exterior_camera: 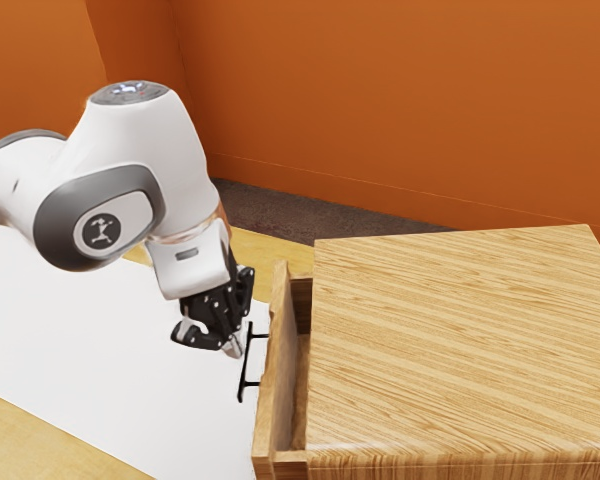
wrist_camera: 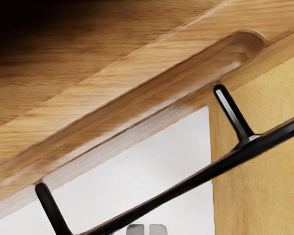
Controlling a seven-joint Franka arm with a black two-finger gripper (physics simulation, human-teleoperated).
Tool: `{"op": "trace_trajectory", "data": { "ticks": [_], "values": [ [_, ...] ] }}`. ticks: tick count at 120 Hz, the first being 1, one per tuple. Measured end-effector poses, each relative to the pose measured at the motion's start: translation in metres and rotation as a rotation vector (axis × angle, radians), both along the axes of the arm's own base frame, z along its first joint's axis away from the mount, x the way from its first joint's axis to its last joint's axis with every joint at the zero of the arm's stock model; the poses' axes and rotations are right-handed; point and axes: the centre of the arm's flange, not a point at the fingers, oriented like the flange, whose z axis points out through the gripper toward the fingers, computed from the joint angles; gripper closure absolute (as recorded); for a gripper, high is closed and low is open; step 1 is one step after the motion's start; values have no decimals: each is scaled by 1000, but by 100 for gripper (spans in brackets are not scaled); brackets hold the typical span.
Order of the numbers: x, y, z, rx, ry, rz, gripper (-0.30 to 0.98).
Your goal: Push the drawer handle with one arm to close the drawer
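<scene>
In the exterior view, the drawer (exterior_camera: 276, 385) stands partly out of a boxy wooden cabinet (exterior_camera: 460, 330) whose top has streaky, honey-brown grain. Its handle (exterior_camera: 245, 364) is a slim, smooth black bar on two short posts, sticking out from the drawer's front toward the exterior view's left. The bar's long axis runs alongside the front, steeply up and down in this view. The black, many-jointed gripper (exterior_camera: 232, 346) points down beside the handle's upper part, its fingertips drawn together; whether they touch the bar, I cannot tell. A flat white sheet (exterior_camera: 110, 350) covers part of the pale yellow wooden table (exterior_camera: 30, 440), and a plain orange wall (exterior_camera: 380, 110) rises behind. In the wrist view, the drawer's wooden edge bears a long, round-ended groove, with darker wood and shadow beyond it. The glossy bar crosses on a slant, roughly parallel to that edge, its posts reaching back to the wood. Two grey, blunt fingertips sit near the bar, a narrow gap between them.
</scene>
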Motion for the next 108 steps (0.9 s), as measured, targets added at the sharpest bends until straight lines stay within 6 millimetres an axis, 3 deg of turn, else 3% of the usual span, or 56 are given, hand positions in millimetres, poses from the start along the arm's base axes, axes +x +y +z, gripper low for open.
{"op": "trace_trajectory", "data": {
  "ticks": [76, 96, 108],
  "values": [
    [20, -42, 8, -29, -15, -79, 78],
    [19, -45, 13, -34, -27, -85, 78],
    [16, -32, 25, -26, -57, -41, 79]
  ]
}}
